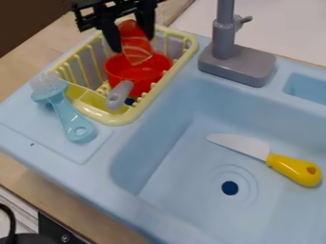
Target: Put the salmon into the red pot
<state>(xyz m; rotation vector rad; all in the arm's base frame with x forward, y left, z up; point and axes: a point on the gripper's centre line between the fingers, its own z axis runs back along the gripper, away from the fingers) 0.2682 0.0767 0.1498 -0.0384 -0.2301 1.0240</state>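
Salmon [137, 53] gripped by end effector [133, 43], lower end over red pot [127, 75], inside yellow rack [106, 117].

Black gripper [133, 45] present at the upper left, entering from the top edge. Orientation: pointing down, slightly slanted. Both fingers stand apart in a holding grip.

Blue toy sink [96, 176], yellow rack [111, 119], teal brush [66, 112], gray faucet [235, 62], knife [283, 164] in basin [185, 190]
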